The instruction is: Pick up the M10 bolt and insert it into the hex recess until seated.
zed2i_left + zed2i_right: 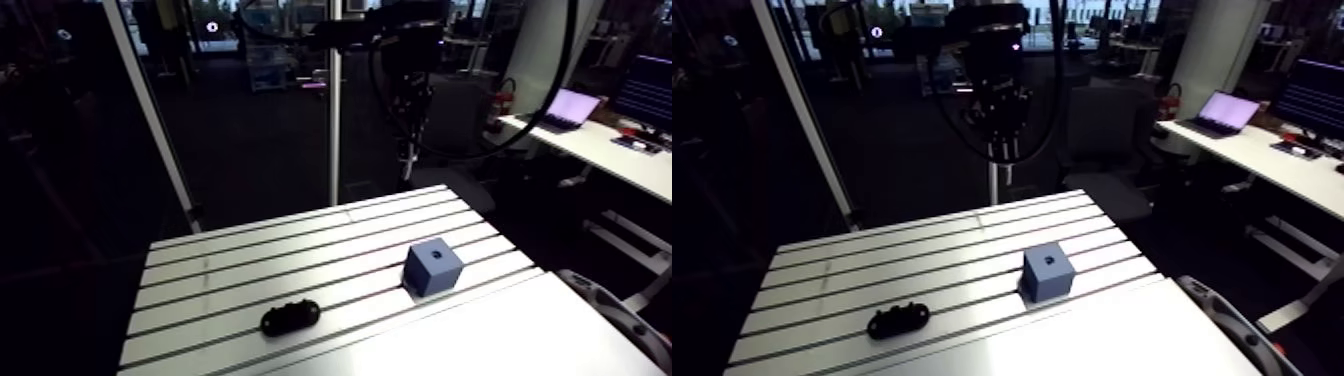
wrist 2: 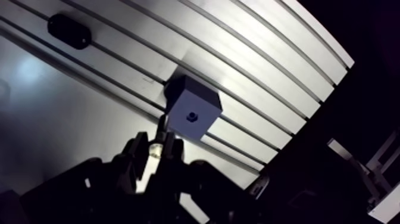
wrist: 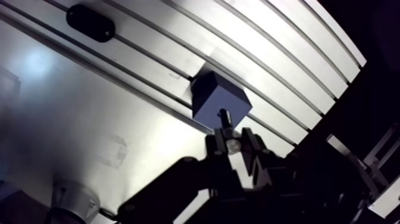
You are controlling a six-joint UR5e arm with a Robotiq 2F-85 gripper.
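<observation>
A blue-grey cube [image 1: 433, 267] stands on the slotted table [image 1: 250, 250], with a small dark recess [image 2: 192, 114] in its top face. My gripper [image 3: 231, 143] hangs high over the table's far edge, well above the cube. In the wrist view its fingers are shut on the M10 bolt [image 3: 226, 130], whose shank sticks out beyond the fingertips. From there the cube [image 3: 219, 101] lies ahead of the gripper and far below. In the arm view the gripper [image 1: 997, 150] shows only as a small dark shape.
A black oval part [image 1: 290, 316] lies on the table to the left of the cube, nearer the front edge. A smooth pale plate [image 1: 480, 340] covers the table's front right. The far edge of the table drops off under the gripper.
</observation>
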